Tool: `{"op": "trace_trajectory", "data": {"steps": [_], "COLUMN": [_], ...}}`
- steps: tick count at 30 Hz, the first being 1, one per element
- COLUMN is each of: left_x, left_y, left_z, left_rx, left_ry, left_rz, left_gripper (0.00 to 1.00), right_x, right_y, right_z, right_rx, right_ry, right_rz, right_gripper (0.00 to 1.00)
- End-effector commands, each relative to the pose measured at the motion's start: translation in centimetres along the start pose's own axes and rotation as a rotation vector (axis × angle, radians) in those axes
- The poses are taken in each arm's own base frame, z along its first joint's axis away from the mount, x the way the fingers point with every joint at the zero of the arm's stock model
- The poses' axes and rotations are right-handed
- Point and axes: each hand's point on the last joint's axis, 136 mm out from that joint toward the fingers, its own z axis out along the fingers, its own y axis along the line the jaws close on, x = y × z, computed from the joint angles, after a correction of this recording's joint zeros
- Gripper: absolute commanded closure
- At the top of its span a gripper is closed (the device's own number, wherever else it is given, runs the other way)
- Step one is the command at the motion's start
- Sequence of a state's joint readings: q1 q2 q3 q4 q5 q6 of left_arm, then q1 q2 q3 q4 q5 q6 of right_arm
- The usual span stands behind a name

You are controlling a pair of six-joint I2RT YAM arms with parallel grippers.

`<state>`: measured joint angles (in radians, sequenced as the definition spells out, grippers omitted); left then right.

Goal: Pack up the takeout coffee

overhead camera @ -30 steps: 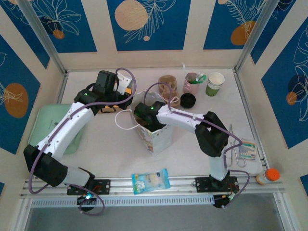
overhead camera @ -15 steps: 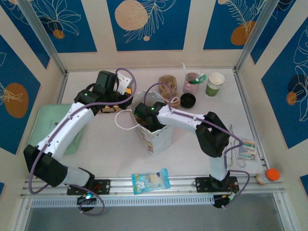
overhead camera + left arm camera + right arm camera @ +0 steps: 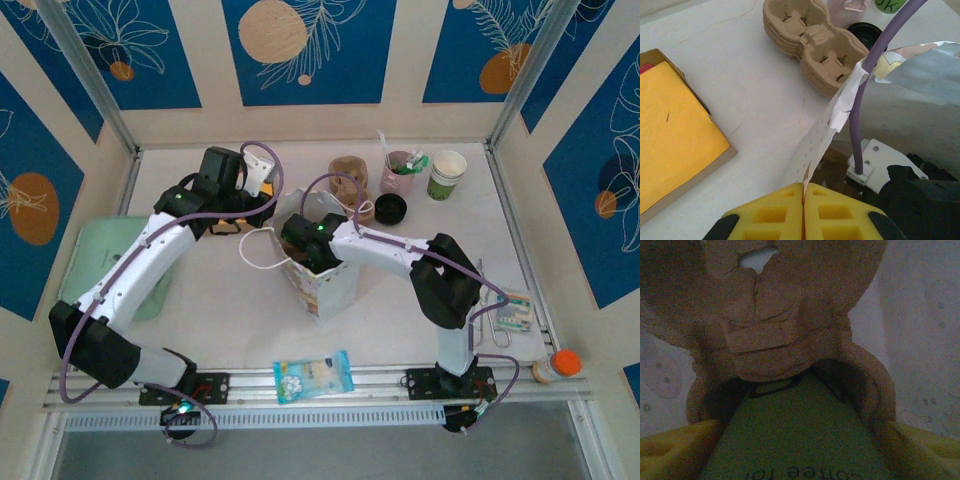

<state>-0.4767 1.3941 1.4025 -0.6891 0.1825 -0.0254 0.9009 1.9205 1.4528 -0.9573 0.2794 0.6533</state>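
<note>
Since a second ago the right arm has only edged within the white printed paper bag (image 3: 335, 290); placement looks nearly finished. The right gripper (image 3: 800, 462), spread wide, grasps the green paper coffee cup (image 3: 790, 435) seated in its brown pulp carrier (image 3: 770, 325) inside the bag; the left gripper (image 3: 803, 192) is clenched on the bag's rim. Cup print, upside down, seems "coffee for".

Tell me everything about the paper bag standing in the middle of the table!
The white printed paper bag stands upright at mid-table with its mouth open. A white loop handle droops toward the left arm. The left tool is shut on a strip of its rim, and the black-and-white right arm reaches down inside it.
</note>
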Motion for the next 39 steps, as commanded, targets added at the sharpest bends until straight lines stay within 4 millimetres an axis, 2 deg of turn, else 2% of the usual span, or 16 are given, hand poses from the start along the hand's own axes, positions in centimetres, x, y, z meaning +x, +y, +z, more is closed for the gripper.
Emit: {"op": "trace_trajectory", "data": {"steps": [1,8,16,17,31,39], "left_x": [0.3,0.2,0.1,0.1,0.0,-0.1], "left_y": [-0.6,-0.6,-0.6,-0.6,-0.6,-0.7], "left_z": [-0.2,-0.3,0.0,0.0,-0.2,-0.2], "left_rx": [0.019,0.017,0.021,0.021,0.015,0.017], "left_ry": [0.004,0.0,0.005,0.004,0.002,-0.001], "left_rz": [0.001,0.001,0.001,0.001,0.001,-0.001], "left_gripper": [0.91,0.91,0.9,0.9,0.89,0.89], "right_x": [-0.6,-0.3,-0.2,-0.2,-0.3,-0.4], "right_y": [0.2,0.1,0.1,0.0,0.0,0.2], "right_z": [6.2,6.4,6.5,6.5,5.9,4.0], "right_rx": [0.016,0.026,0.027,0.028,0.031,0.007], "right_ry": [0.017,0.024,0.028,0.029,0.024,-0.005], "right_rz": [-0.016,-0.019,-0.008,-0.007,-0.002,-0.006], "right_gripper": [0.56,0.26,0.08,0.0,0.01,0.01]}}
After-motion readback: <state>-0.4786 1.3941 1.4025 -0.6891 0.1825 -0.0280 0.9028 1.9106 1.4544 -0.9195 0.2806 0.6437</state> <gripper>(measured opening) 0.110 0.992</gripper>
